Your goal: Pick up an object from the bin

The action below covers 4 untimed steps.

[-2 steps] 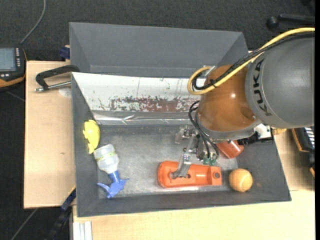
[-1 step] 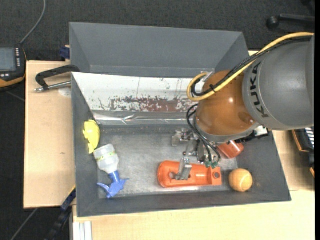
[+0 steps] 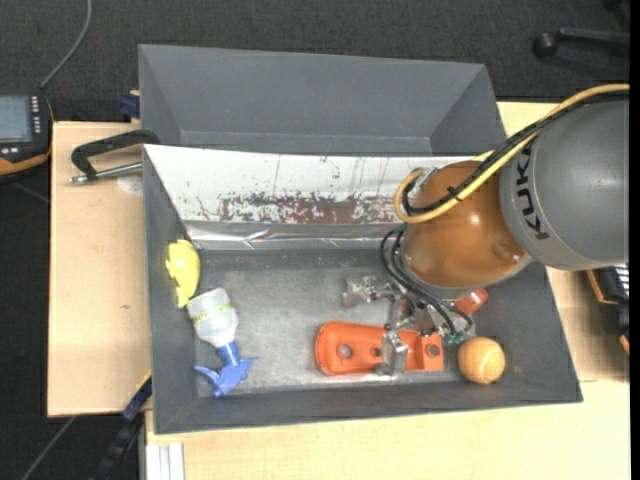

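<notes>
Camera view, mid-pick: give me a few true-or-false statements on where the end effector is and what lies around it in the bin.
1. The end effector is over the flat orange object near the lower wall of the bin. True.
2. The small orange ball lies at the bin's left end. False: it lies at the right end, beside the flat orange object.
3. The yellow toy lies by the left wall. True.
4. The white bottle with a blue end is under the end effector. False: it lies lower left, well apart.

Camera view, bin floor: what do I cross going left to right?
yellow toy → white bottle with blue nozzle → orange flat piece → orange ball
</notes>
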Each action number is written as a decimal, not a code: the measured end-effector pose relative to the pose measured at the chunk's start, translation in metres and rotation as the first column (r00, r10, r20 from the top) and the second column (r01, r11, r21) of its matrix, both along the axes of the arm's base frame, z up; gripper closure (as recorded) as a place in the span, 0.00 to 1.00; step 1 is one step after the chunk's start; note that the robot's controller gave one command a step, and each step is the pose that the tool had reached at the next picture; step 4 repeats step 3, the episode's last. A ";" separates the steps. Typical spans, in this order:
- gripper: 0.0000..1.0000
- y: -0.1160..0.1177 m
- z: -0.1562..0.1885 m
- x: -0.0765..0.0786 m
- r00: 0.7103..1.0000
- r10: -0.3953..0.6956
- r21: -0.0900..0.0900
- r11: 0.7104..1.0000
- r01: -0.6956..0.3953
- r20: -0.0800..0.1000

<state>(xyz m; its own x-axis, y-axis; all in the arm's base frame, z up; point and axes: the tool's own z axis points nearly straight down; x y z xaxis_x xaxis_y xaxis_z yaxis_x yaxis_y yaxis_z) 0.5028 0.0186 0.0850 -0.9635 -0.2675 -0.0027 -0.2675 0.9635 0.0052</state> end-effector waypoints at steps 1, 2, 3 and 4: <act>0.00 -0.009 -0.014 -0.001 1.000 0.013 0.000 1.000 -0.013 0.004; 1.00 0.007 -0.014 0.028 0.745 0.667 -0.003 0.745 -0.667 0.010; 1.00 0.007 -0.014 0.028 0.745 0.667 -0.002 0.745 -0.667 0.008; 1.00 0.007 -0.014 0.028 0.745 0.667 -0.002 0.745 -0.667 0.008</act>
